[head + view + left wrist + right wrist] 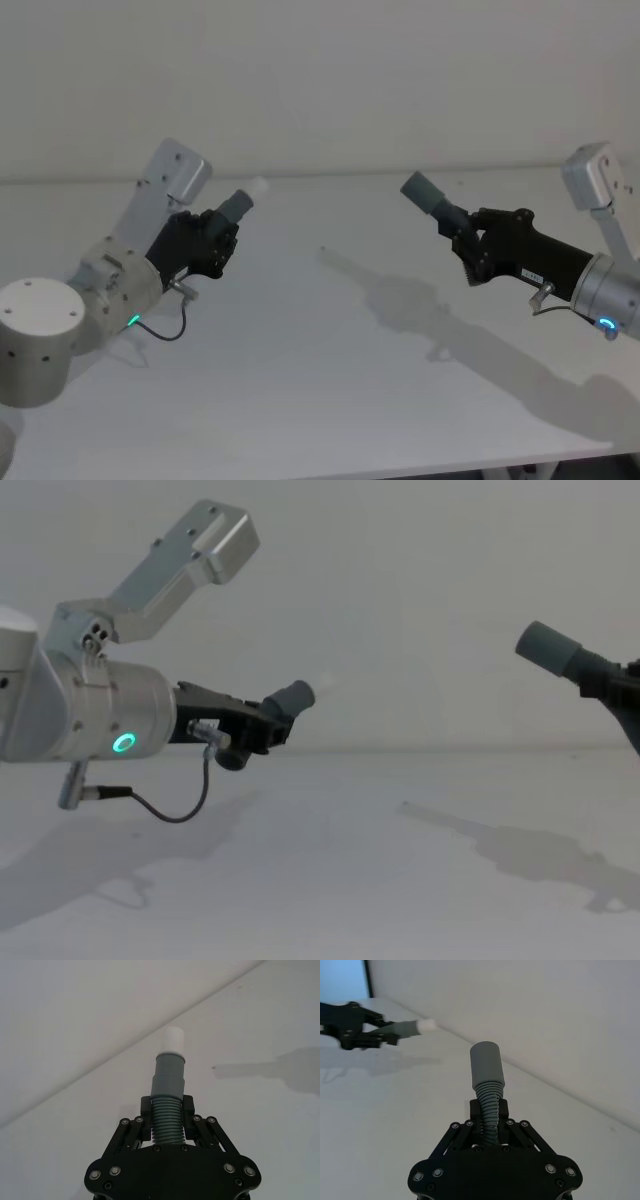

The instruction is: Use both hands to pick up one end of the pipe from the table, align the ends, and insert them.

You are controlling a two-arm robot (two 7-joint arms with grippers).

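Note:
My left gripper (218,238) is shut on the ribbed part of one pipe piece (238,205), held above the table (320,400). Its grey cuff (169,1075) ends in a narrow white tip (174,1039). My right gripper (466,238) is shut on the ribbed part of the other piece, whose wider grey cuff (424,192) sticks out up and to the left. The two ends are well apart, with open air between them. In the right wrist view the wide cuff (486,1065) stands ahead of the jaws and the left gripper (375,1035) with the white tip (426,1025) shows farther off.
The white table (330,880) carries only the arms' shadows and a tiny dark speck (322,249). A plain wall (330,80) rises behind its far edge.

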